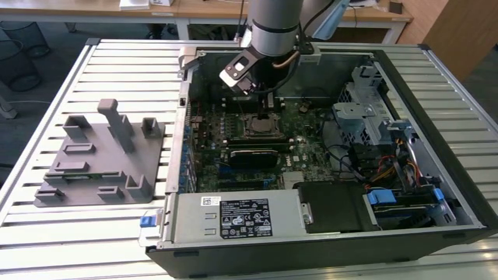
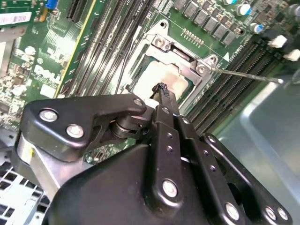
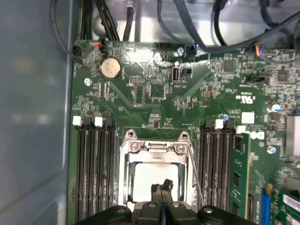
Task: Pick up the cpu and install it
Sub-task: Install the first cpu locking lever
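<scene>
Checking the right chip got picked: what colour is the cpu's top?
Silvery-white; the cpu sits within the socket frame, clearest in the first wrist view, under the gripper.

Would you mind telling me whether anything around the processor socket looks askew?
Nothing stands out: the silvery-white square cpu lies flat inside the metal socket frame, with the black gripper directly over it, fingers together.

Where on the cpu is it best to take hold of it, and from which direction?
The cpu lies flat inside the socket frame, only its pale top exposed. Probably come straight down from above and grip two opposite edges, as the gripper stands over it.
</scene>
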